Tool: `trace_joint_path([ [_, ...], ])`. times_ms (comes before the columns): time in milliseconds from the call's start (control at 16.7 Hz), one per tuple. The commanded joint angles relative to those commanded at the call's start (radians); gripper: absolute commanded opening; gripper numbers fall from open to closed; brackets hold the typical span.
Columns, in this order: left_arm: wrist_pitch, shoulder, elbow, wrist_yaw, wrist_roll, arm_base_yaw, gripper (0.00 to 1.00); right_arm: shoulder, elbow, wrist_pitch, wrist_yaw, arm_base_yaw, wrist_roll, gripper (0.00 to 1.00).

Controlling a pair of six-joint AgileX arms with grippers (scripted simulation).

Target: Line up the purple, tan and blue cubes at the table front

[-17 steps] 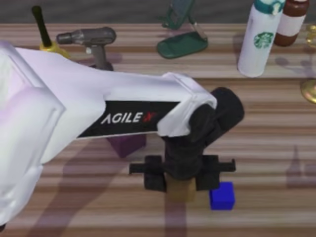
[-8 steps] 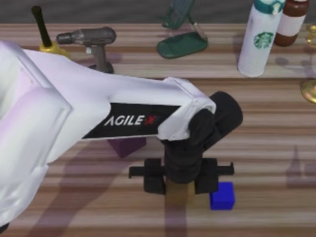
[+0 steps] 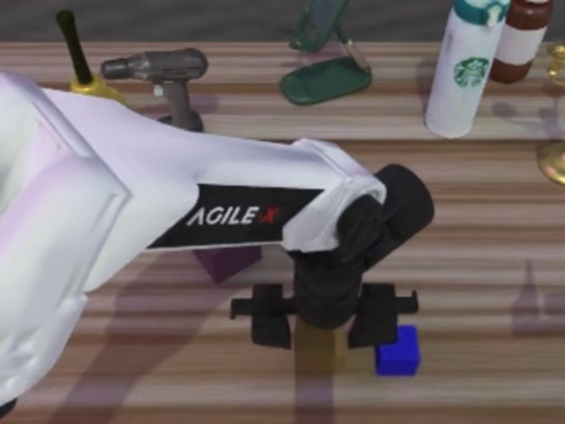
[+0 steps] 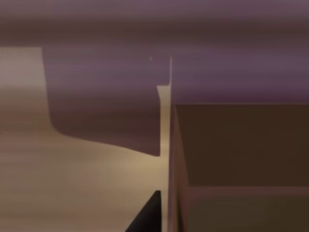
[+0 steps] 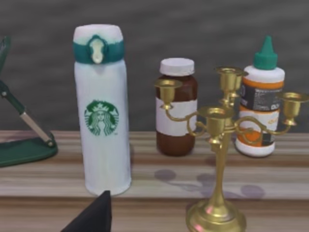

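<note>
Nearest the front edge of the bench (image 3: 494, 265): tan cube (image 3: 320, 349) under the left end effector (image 3: 322, 329), dark fingers (image 3: 272, 320) spread to either side of it, not pinching, small gaps showing between pads and cube faces. Just right of it, close beside the right-hand finger, sits the blue cube (image 3: 397, 351), smallest of the three; whether touching the finger is unclear. In the left wrist view, only the tan cube (image 4: 241, 164) close up, a finger tip (image 4: 147, 217) dark beside it, pale striped wood beyond.

Farther back and to the left, purple cube (image 3: 227, 260), mostly hidden beneath the white left arm (image 3: 177, 212), well apart from the other two.

At the far edge, from the left: brass-based black rod (image 3: 75, 57), grey drill (image 3: 163, 75), green stand (image 3: 325, 75), white tumbler (image 3: 463, 71), brown jar (image 3: 521, 40), gold candelabra (image 3: 554, 163).

Right end effector out of the top view; only a dark tip (image 5: 94, 215) in its wrist view, so spread or pressed together cannot be told. Beyond it: tumbler (image 5: 102, 108), jar (image 5: 176, 108), candelabra (image 5: 219, 145), orange-labelled bottle (image 5: 260, 104).
</note>
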Motion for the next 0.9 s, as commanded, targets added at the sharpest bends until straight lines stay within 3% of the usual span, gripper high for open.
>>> trace_joint_path([
  [120,0.000,0.000,0.000,0.000,0.000,0.000,1.00,0.000,0.000,0.000,0.000,0.000,0.000,1.00],
  [660,-0.004,-0.001,0.003,0.000,0.000,0.000,1.00,0.000,0.000,0.000,0.000,0.000,0.000,1.00],
  [900,-0.115,-0.038,0.074,0.000,-0.009,0.009,1.00,0.000,0.000,0.000,0.000,0.000,0.000,1.00],
])
